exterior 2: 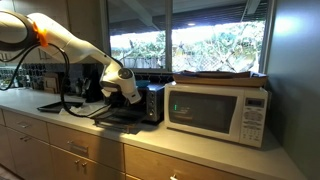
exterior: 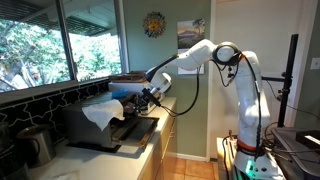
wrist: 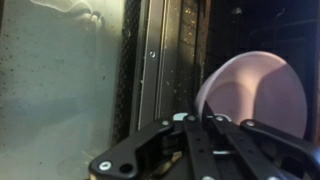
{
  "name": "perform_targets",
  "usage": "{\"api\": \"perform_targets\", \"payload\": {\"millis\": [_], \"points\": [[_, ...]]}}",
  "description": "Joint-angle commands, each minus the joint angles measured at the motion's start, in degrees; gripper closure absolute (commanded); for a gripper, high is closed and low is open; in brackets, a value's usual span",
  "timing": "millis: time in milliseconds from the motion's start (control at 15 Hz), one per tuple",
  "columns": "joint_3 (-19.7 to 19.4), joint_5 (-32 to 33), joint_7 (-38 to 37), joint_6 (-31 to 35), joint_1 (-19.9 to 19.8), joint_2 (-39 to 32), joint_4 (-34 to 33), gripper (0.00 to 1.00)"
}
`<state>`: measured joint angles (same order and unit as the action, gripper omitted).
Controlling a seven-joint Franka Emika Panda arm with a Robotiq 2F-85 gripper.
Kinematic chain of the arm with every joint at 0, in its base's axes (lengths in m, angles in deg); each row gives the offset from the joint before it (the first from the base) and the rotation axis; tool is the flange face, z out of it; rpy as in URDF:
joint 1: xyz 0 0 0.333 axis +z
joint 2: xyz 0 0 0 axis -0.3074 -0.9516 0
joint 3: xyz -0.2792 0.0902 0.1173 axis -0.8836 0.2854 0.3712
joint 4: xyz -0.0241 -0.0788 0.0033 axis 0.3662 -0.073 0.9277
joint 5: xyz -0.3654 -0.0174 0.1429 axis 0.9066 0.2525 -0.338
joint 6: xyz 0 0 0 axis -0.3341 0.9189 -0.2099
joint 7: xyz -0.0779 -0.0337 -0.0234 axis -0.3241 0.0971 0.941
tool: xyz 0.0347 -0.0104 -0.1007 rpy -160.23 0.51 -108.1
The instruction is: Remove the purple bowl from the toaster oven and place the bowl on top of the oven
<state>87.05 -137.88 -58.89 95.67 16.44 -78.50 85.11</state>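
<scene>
In the wrist view the purple bowl [wrist: 255,95] looks pale purple and sits tilted inside the dark toaster oven [wrist: 160,60]. My gripper [wrist: 195,118] reaches into the oven mouth, and its fingers are closed together on the bowl's near rim. In both exterior views the gripper [exterior: 150,97] [exterior 2: 128,92] is at the oven's open front, above the dropped door [exterior: 135,130]. The oven [exterior 2: 155,103] stands beside a white microwave. The bowl is hidden in exterior view 2.
A white cloth [exterior: 100,112] and a light blue object [exterior: 125,90] lie on or near the oven's top. A white microwave [exterior 2: 218,108] stands next to the oven. A metal kettle [exterior: 35,145] is on the counter. Windows run behind the counter.
</scene>
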Motion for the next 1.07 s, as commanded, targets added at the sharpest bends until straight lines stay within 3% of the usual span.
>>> {"api": "perform_targets", "payload": {"millis": [0, 400, 1000], "points": [[-0.32, 1.1, -0.86, 0.5, 0.36, 0.96, 1.15, 1.0], [-0.61, 4.71, -2.52, -3.81, 0.15, 6.5, 5.06, 0.99], [-3.23, 28.41, -14.73, -27.01, -2.3, 18.31, 12.06, 0.99]]}}
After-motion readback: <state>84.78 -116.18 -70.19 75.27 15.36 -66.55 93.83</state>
